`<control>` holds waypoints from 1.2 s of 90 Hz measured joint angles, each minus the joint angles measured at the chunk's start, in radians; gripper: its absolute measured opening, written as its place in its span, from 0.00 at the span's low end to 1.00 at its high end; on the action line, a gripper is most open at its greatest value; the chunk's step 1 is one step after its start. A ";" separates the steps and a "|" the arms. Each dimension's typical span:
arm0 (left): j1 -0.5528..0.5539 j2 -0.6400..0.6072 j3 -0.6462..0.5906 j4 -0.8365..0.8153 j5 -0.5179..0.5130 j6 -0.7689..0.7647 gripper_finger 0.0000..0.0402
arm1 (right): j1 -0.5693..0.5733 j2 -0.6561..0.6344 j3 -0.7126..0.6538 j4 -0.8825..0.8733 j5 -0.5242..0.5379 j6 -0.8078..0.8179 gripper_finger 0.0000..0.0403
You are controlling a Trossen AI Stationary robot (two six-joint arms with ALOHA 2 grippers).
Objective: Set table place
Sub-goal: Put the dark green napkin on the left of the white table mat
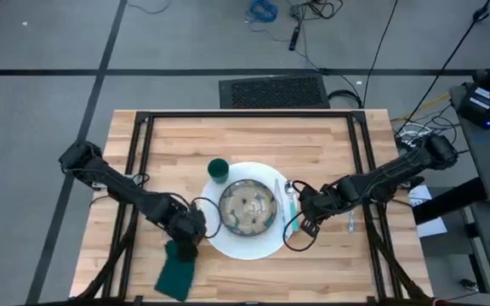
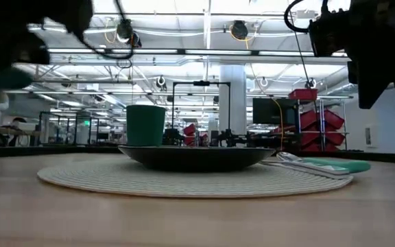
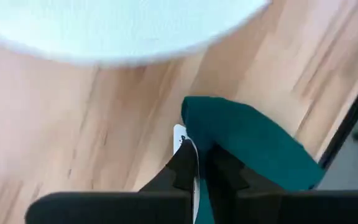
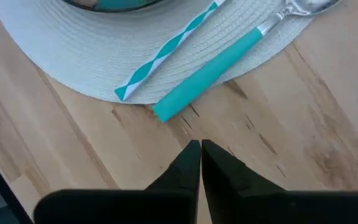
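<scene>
Both arms are showing as dark, near-black linkages of rounded joint housings joined by slimmer segments. A thin black cable is looping loosely beside the wrist of each arm. The left gripper (image 1: 179,247) and the right gripper (image 1: 300,228) are each ending in two matte black fingers (image 4: 188,167) that are tapering to narrow tips from a wide black crossbar. A small white patch is showing beside the left fingers (image 3: 184,168).

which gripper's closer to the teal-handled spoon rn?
Right. The right gripper hovers just off the teal-handled spoon at the placemat's edge; the left gripper is across the placemat, shut on the green napkin.
</scene>
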 joint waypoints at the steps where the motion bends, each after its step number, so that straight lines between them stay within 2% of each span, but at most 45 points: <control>1: 0.005 0.000 0.000 0.005 -0.011 0.006 0.01 | -0.001 0.000 0.000 0.001 0.000 -0.001 0.00; 13: 0.076 0.008 0.000 -0.023 -0.133 0.084 0.01 | -0.012 0.000 0.000 0.011 0.000 -0.009 0.00; 21: 0.128 0.024 0.000 -0.062 -0.178 0.187 0.00 | -0.019 0.000 0.000 0.016 0.000 -0.018 0.00; 41: 0.236 0.080 0.000 -0.071 -0.137 0.478 0.00 | -0.019 0.000 0.000 0.017 0.000 -0.018 0.00; 52: 0.269 0.090 0.000 -0.133 -0.113 0.589 0.00 | -0.019 0.000 0.000 0.017 0.000 -0.001 0.00; 63: 0.297 0.090 0.000 -0.222 -0.116 0.643 0.00 | -0.019 0.000 0.000 0.018 0.000 0.000 0.00; 73: 0.313 0.090 0.000 -0.226 -0.135 0.680 0.00 | -0.019 0.000 0.000 0.018 0.001 -0.003 0.00; 88: 0.333 0.090 0.000 -0.099 -0.145 0.722 0.00 | -0.019 0.000 0.000 0.019 0.027 -0.005 0.00; 95: 0.337 0.090 0.000 -0.048 -0.188 0.722 0.00 | -0.019 0.000 0.000 0.020 0.027 0.000 0.00; 108: 0.337 0.090 0.001 -0.053 -0.241 0.748 0.00 | -0.019 0.000 0.000 0.021 0.027 0.002 0.00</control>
